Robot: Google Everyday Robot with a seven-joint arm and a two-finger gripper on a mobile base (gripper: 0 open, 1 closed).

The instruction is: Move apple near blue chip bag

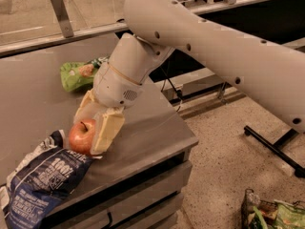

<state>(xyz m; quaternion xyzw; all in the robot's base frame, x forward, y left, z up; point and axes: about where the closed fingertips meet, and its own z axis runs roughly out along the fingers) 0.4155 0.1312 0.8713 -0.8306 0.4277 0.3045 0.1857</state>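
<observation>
The jaws are clamped on the apple (82, 136), one pale finger (107, 128) on each side, spread just as wide as the fruit. The gripper (87, 135) is low over the table (152, 128). The blue bag (43, 180) lies at 7 o'clock from the apple, and the two seem to touch. A green bag (76, 75) lies at 12 o'clock, well apart. The arm (214, 42) leads off toward 2 o'clock.

Gripper (93, 130), at front-left of table (152, 128), clasping apple (81, 137): far finger mostly hidden behind it; near finger covers apple's right side. Blue chip bag (40, 180): cut by left and bottom edges. Green snack bag (74, 75): right end hidden behind arm (228, 61).
</observation>
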